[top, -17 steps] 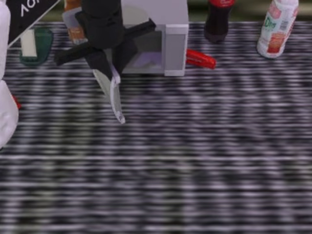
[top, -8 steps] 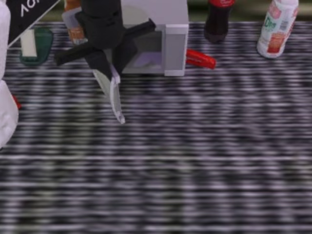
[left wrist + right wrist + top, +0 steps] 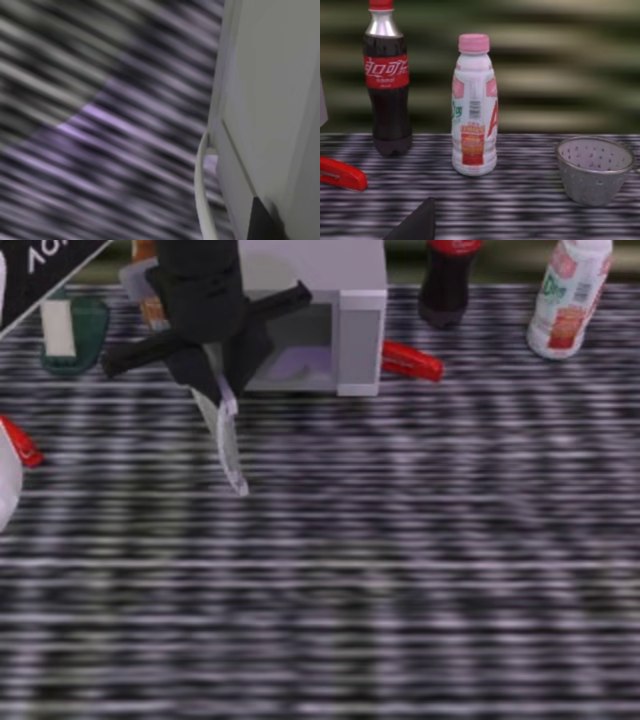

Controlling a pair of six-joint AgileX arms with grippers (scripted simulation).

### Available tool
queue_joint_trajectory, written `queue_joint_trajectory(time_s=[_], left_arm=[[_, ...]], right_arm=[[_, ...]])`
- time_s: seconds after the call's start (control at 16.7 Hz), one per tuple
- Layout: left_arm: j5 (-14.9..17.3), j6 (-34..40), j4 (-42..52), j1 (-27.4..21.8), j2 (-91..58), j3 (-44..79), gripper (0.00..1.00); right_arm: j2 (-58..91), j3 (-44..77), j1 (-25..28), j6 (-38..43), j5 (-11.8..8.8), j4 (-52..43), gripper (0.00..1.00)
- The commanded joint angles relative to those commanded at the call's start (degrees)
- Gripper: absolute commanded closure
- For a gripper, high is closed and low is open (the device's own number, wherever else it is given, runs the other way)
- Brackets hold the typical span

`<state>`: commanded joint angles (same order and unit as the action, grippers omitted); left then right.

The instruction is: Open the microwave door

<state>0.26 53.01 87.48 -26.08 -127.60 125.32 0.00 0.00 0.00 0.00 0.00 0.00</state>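
Note:
The microwave [image 3: 345, 300], a light grey box, stands at the back of the table, left of centre, with its pale lilac floor [image 3: 300, 365] showing. The microwave door [image 3: 230, 445] is swung out toward the front, its free edge pointing down the table. My left gripper [image 3: 215, 380] is at the door's upper edge and shut on it. In the left wrist view one dark finger [image 3: 262, 220] lies against the door panel [image 3: 270, 100], beside the curved white handle [image 3: 200, 190]. My right gripper [image 3: 415, 227] is out of the top view, parked off to the right.
A cola bottle [image 3: 447, 280], a white pink-capped bottle [image 3: 570, 295] and a red stapler [image 3: 410, 360] stand right of the oven. A green holder with a white block [image 3: 70, 335] is at the left. A metal strainer [image 3: 594, 167] shows in the right wrist view.
My left arm has drawn slightly to the left, and the door has swung a little further open with it. A red object at the left edge now shows more.

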Motion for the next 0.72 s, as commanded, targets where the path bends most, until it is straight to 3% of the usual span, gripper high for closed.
queue_joint_trajectory(time_s=[0.72], left_arm=[[-0.1,-2.1,-2.23,1.69,3.34,-5.81,1.0]], right_arm=[[0.0,0.0,0.0,0.0,0.0,0.0,0.0]])
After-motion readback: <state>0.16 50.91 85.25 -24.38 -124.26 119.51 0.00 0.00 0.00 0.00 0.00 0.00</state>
